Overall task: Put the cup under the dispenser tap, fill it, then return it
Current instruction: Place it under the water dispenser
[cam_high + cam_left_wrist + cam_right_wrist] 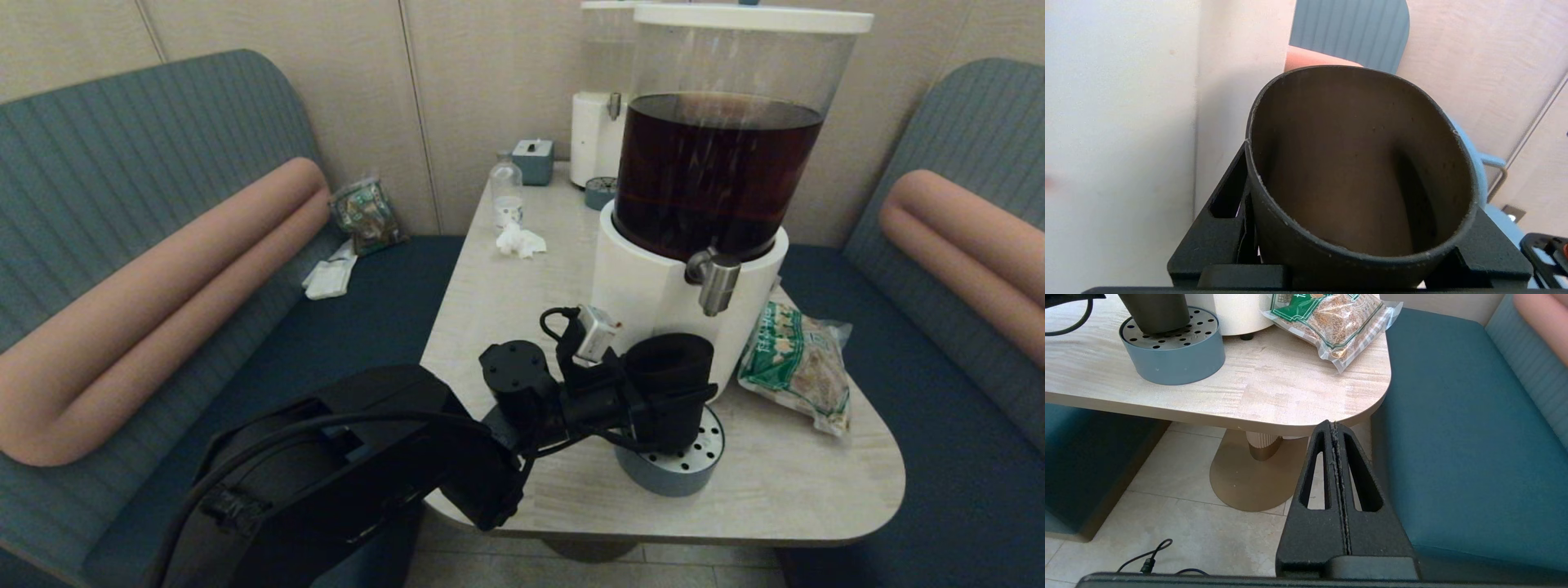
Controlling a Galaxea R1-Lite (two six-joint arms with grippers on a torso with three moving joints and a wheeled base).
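Observation:
The smoky-black cup (669,376) stands upright on the round grey perforated drip tray (694,469), against the big dispenser's white base (645,286). My left gripper (665,396) is shut on the cup's sides, coming in from the left. The silver dispenser tap (714,282) hangs above the cup's right rim, slightly to the right of its centre. In the left wrist view the cup (1359,171) fills the frame between both fingers (1224,228), and no liquid shows inside. My right gripper (1334,426) is shut on nothing, parked low beside the table's near right corner.
A green snack bag (796,367) lies right of the dispenser. At the back of the table (506,310) are a clear-liquid dispenser (600,122), a small bottle (506,192), a crumpled tissue (520,241) and a grey box (533,159). Teal benches flank the table.

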